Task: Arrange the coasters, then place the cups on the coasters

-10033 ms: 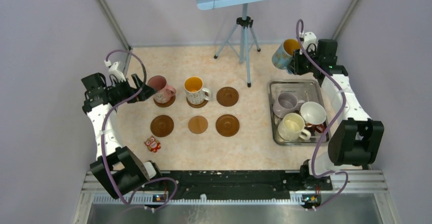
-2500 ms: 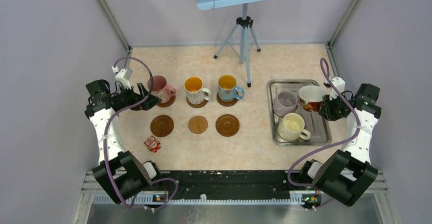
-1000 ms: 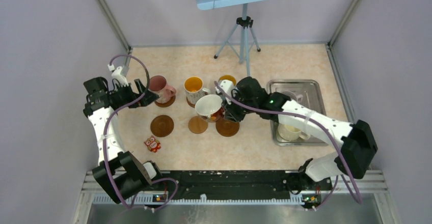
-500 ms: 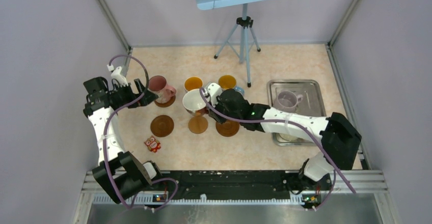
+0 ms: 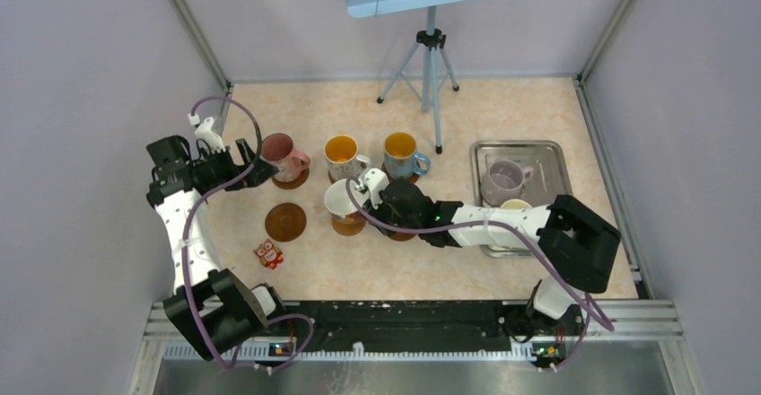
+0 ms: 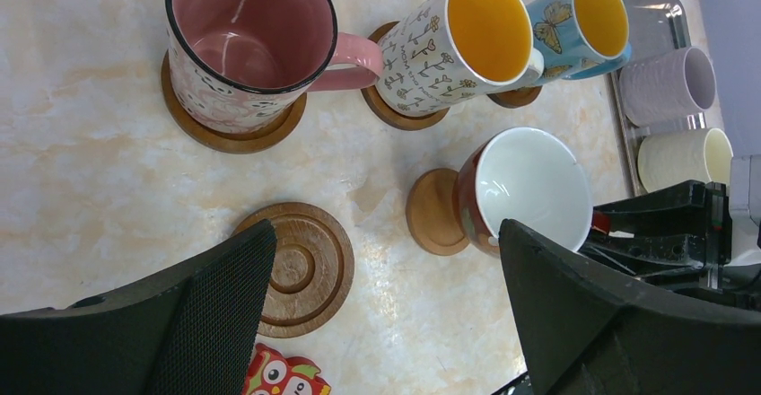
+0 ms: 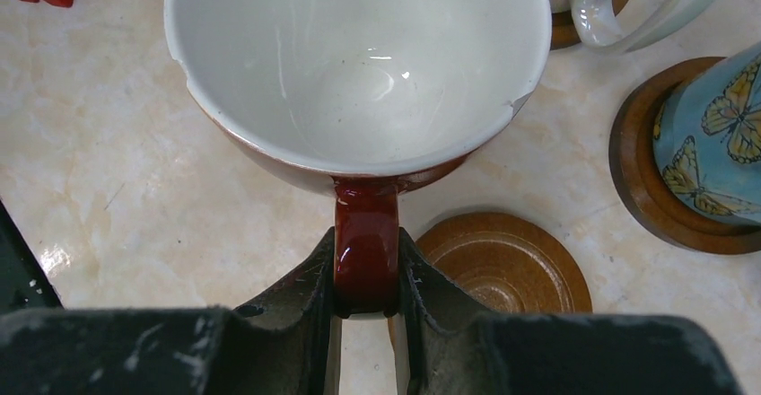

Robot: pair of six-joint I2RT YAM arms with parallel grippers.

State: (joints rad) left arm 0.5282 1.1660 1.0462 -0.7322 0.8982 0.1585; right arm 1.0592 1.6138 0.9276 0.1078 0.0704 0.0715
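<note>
The right gripper is clamped narrowly on the glossy handle of the red ceramic mug with a white inside, 1 finger on each side of it. That mug hangs over the lighter, flatter round wooden coaster in the middle of the near row; whether its base touches the disc cannot be told. The left gripper stands wide and empty, near the pink mug. In the far row, 3 mugs sit on dark rimmed wooden coasters: the pink one, the white patterned mug with an orange inside and the blue butterfly mug with an orange inside. 2 dark coasters lie bare in the near row, 1 at the left and 1 just under the right gripper. The lavender-grey mug and the cream mug are in the rectangular steel tray. A small red owl figure stands near the left bare coaster.
</note>
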